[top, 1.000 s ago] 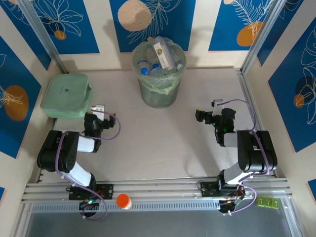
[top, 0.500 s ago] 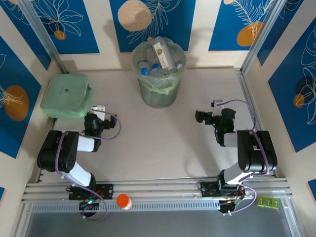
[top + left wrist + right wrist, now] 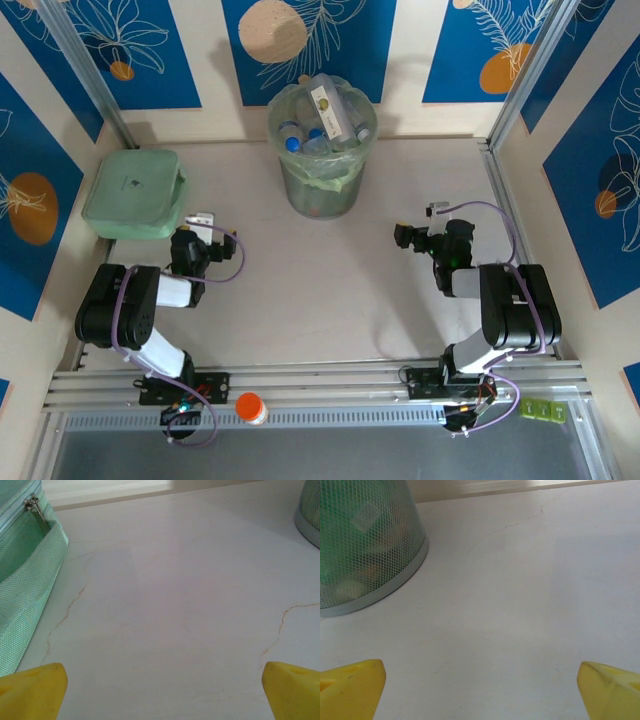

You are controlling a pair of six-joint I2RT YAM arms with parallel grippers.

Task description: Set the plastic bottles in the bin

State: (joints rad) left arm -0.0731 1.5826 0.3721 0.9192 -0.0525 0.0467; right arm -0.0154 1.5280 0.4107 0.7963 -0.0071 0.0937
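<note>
Top external view has the bottles (image 3: 322,122) heaped in the bin (image 3: 318,190) by the far wall, left claw (image 3: 160,692) and right claw (image 3: 480,690) spread empty, so the job looks finished and the arms need only park.

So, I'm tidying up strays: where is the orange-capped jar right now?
In the top view the orange-capped jar sits at the near edge on the metal rail, just right of the left arm's base, far from the bin.
</note>
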